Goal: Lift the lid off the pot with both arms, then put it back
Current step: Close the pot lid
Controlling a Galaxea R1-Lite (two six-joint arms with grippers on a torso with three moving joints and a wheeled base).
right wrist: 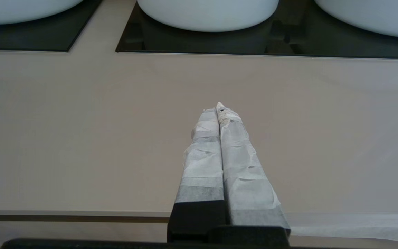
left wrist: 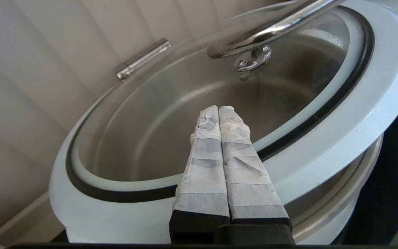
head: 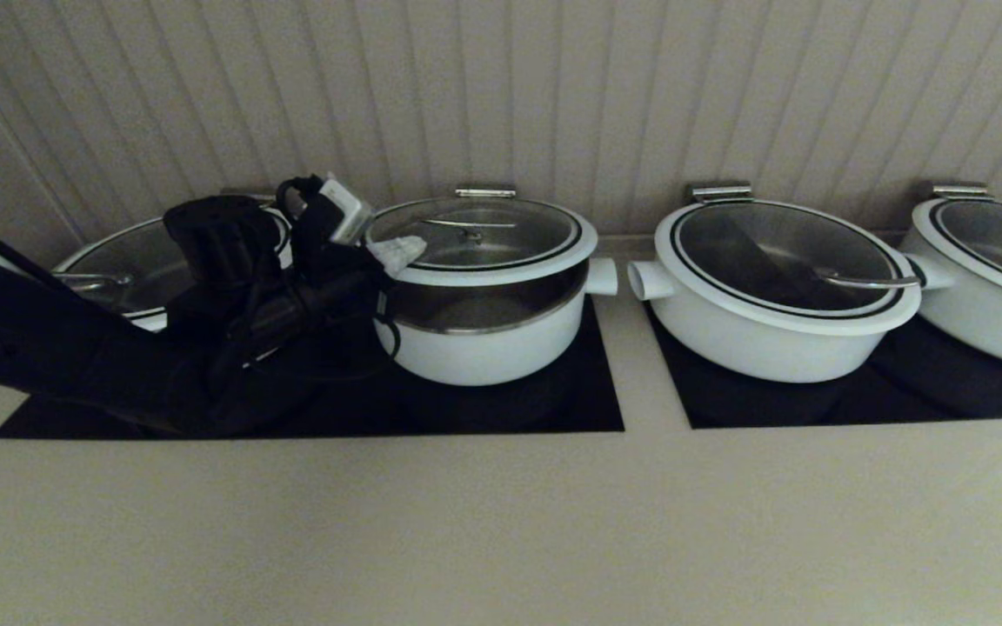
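The lid (head: 482, 235) is propped up off the pot (head: 488, 335) left of centre, with the left gripper (left wrist: 219, 110) over its rim, fingers pressed together, while the right gripper (right wrist: 219, 110), also pinched closed on nothing, is parked over bare counter (right wrist: 81, 131).

Three spare white pots along the panelled wall

Lidded pots (head: 775, 291) at three o'clock, (head: 992, 269) beyond, (head: 123, 274) at nine; black cooktops (head: 858, 396) in the beige table (head: 501, 522).

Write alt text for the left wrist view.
The left gripper, its white-wrapped fingers shut, lies over the broad white rim and glass of the lid, which sits tilted above the pot. A bent steel-bar handle crosses the lid's centre.
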